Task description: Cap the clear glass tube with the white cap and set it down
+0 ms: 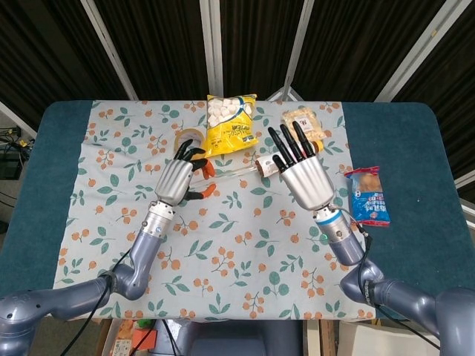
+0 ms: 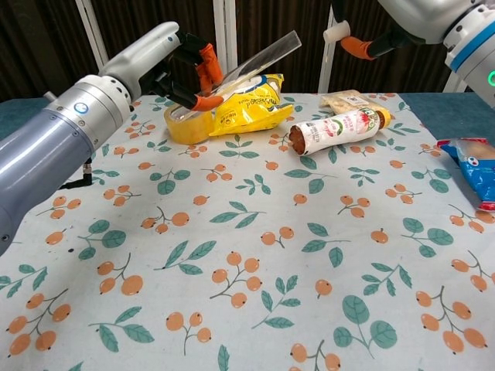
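Note:
My left hand (image 1: 178,178) (image 2: 166,62) grips the clear glass tube (image 2: 255,60) at its lower end and holds it tilted in the air, open end up and to the right. In the head view the tube (image 1: 231,171) reaches toward my right hand (image 1: 300,174). That hand (image 2: 410,17) pinches the white cap (image 2: 334,33) between thumb and a finger, its other fingers spread. The cap hangs a short way right of the tube's upper end, not touching it. From the head view the cap is hidden under the hand.
On the floral cloth lie a yellow marshmallow bag (image 2: 247,104), a yellow tape roll (image 2: 184,124), a sausage-shaped pack (image 2: 336,129), a cracker packet (image 2: 348,99) and a blue snack packet (image 2: 472,170) at the right.

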`<state>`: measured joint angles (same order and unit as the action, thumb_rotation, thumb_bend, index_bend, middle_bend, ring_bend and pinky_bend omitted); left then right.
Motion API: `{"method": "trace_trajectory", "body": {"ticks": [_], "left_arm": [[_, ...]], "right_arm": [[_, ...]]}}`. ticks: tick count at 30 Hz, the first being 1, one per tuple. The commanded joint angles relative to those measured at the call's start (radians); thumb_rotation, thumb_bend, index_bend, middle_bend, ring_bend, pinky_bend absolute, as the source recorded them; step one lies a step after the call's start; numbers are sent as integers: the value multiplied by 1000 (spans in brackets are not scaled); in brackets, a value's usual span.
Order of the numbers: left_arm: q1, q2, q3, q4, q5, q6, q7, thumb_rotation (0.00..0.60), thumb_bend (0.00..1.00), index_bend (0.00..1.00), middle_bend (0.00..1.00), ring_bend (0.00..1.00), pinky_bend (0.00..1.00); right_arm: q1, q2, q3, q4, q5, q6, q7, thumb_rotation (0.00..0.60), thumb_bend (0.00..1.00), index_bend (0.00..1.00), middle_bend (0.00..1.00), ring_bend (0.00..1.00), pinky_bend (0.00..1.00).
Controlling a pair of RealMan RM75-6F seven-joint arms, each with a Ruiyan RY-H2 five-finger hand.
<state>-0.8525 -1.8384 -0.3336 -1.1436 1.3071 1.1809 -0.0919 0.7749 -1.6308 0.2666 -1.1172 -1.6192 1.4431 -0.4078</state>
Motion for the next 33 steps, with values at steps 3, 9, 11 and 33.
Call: {"method": "trace_trajectory", "body": {"ticks": [3,9,11,33], "left_arm": [[-1,-2,-2,-8,-3,-1,9,600,670,709,760,223,15],[-5,-11,-6,-11,-11,-6,21,600,670,709,760,223,15],[-7,-15,-8,-11,-12,-6,25,600,670,709,760,223,15],[-13,-37,-26,-21,-35,-8,51,600,670,709,761,229,15]], "right_arm": [[4,-5,1,3,2,-1,-1,600,395,613,120,4,9],[7,-10,0,4,6,0,-1,600,394,614,120,3,9],[7,-12,-1,5,7,0,1,600,395,614,120,4,9],[14,-18,-5,-8,8,7,6,600,395,614,120,4,9]]}}
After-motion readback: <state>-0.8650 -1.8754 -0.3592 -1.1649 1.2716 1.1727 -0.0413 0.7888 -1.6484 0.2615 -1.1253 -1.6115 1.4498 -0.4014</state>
